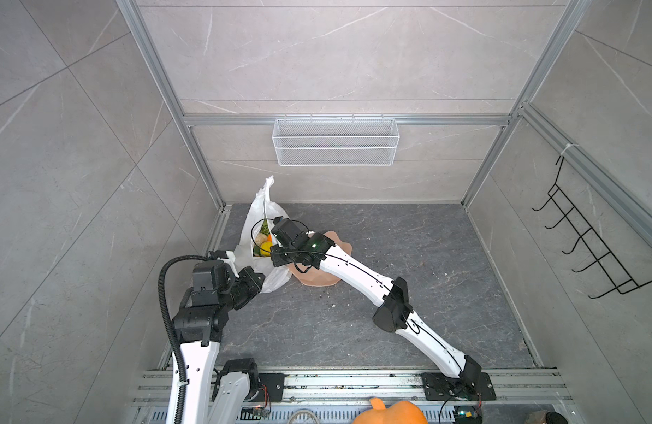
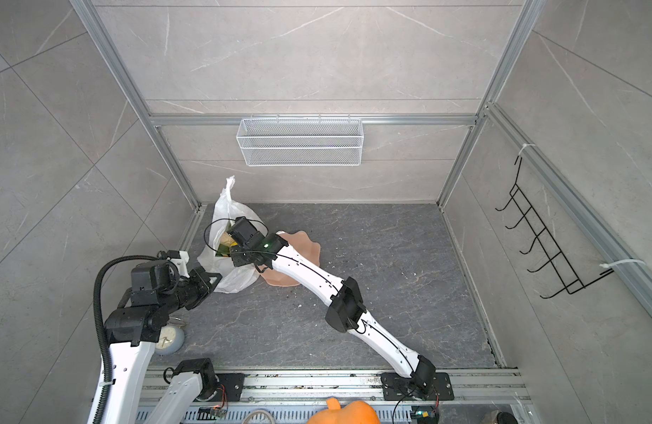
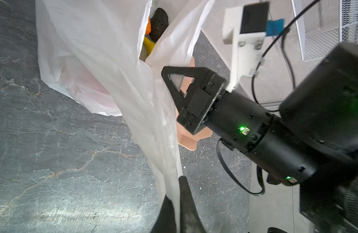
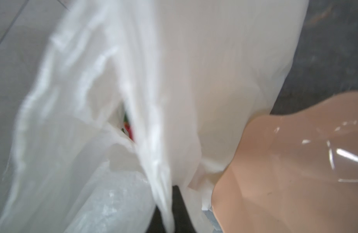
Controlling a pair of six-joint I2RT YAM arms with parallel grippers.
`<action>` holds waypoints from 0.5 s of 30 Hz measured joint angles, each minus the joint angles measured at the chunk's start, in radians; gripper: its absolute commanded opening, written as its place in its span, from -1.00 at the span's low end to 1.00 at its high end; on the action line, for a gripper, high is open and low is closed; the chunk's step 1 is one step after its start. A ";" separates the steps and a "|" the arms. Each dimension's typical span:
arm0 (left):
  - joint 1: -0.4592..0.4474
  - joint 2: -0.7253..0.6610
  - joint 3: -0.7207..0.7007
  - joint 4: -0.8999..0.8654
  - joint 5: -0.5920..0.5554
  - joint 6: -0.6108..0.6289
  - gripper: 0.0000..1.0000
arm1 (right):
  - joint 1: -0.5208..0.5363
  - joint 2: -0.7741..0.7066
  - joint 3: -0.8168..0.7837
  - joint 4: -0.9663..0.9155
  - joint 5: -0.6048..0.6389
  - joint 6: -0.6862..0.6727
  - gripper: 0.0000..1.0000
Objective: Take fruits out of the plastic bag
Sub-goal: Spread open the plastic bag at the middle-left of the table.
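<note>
Beside bowl (image 1: 313, 281) | plastic bag (image 3: 105, 50) crinkly, translucent | left gripper (image 3: 178, 187), right gripper (image 4: 171, 199) pinching it

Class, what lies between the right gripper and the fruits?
White film of the plastic bag: the right gripper pinches a fold, with the fruits peeking out behind it. The right wrist view shows this.

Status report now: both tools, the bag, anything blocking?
Left tool shut on thin white plastic bag. Right tool shut on same bag. Toy fruits visible inside. Peach scalloped bowl beside bag, under right arm.
</note>
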 measured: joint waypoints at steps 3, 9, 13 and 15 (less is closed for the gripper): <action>0.000 0.008 0.000 -0.003 -0.006 0.003 -0.94 | 0.002 -0.013 -0.002 -0.024 0.021 -0.008 -1.00; 0.000 0.053 0.054 -0.056 -0.082 0.052 -0.09 | 0.003 -0.185 -0.161 -0.016 0.056 -0.028 -1.00; 0.000 0.135 0.229 -0.097 -0.206 0.117 0.30 | 0.008 -0.436 -0.566 0.160 0.051 -0.023 -1.00; 0.000 0.185 0.326 -0.104 -0.255 0.149 0.40 | 0.010 -0.521 -0.719 0.236 0.047 -0.022 -1.00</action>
